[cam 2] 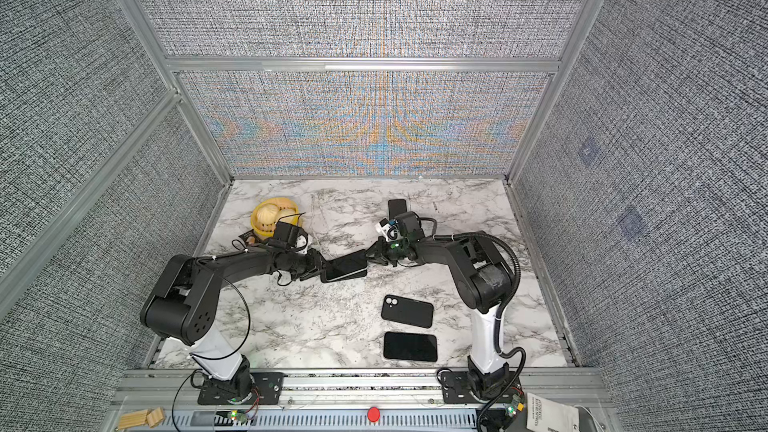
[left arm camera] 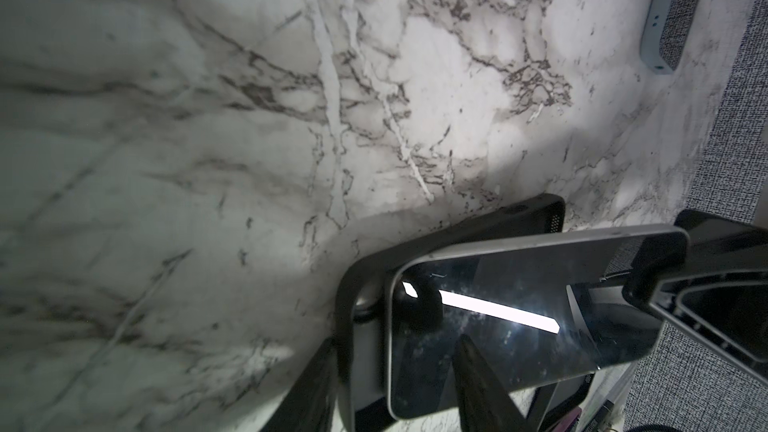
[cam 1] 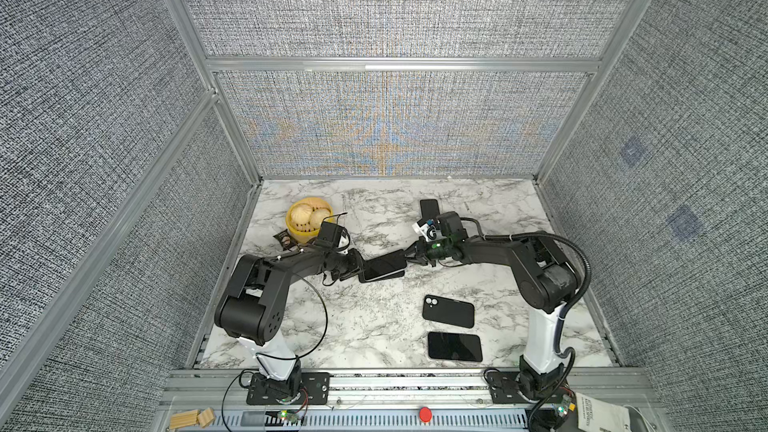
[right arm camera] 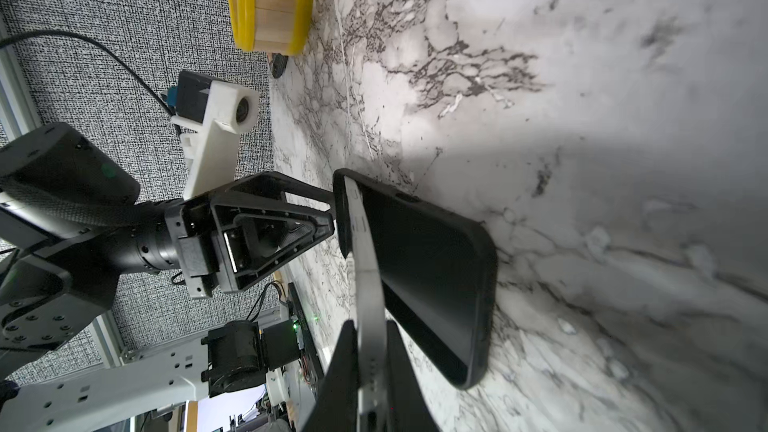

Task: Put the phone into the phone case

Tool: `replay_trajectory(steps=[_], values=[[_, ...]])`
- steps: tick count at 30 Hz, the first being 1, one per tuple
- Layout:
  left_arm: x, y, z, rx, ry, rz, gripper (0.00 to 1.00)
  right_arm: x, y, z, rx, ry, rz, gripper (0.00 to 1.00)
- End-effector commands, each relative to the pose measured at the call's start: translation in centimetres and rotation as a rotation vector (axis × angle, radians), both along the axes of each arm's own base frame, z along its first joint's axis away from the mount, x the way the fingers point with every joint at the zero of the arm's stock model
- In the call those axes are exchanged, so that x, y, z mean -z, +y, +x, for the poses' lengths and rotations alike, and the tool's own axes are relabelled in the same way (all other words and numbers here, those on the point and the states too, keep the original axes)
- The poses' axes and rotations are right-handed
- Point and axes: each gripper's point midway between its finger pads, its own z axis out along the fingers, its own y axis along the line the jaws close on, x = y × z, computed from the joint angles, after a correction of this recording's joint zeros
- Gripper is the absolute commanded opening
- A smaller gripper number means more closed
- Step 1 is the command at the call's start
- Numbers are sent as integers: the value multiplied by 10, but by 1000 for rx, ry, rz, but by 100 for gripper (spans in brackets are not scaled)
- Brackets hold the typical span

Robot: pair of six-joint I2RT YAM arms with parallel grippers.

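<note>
A phone (cam 1: 385, 263) with a grey rim and dark screen hangs just above the marble table (cam 1: 365, 326) between both arms. Its left end sits in a black phone case (right arm camera: 436, 263); the case slants away from the phone's right end. My left gripper (cam 1: 360, 270) is part open at the case's left end, one finger (left arm camera: 478, 384) over the screen (left arm camera: 519, 317), the other under the case (left arm camera: 361, 284). My right gripper (right arm camera: 370, 326) is shut on the phone's grey edge (right arm camera: 365, 276) at the right end (cam 1: 409, 257).
A second black case (cam 1: 448, 311) with camera holes and a dark phone (cam 1: 454, 347) lie front right. Another phone (cam 1: 429, 206) lies behind the right wrist. A yellow basket (cam 1: 309, 218) of buns stands back left, with fabric walls on three sides.
</note>
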Motion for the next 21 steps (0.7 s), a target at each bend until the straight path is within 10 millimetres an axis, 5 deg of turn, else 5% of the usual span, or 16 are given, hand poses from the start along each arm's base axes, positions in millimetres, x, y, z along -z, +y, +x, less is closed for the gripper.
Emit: replay_trajectory(steps=[1,21], values=[[-1,-4,-1,23,-1,-14,46,21,-9,-11,-3,47,-93,1],[0,-7,-8,22,9,-52,46,50,-3,-17,-14,92,-127,1]])
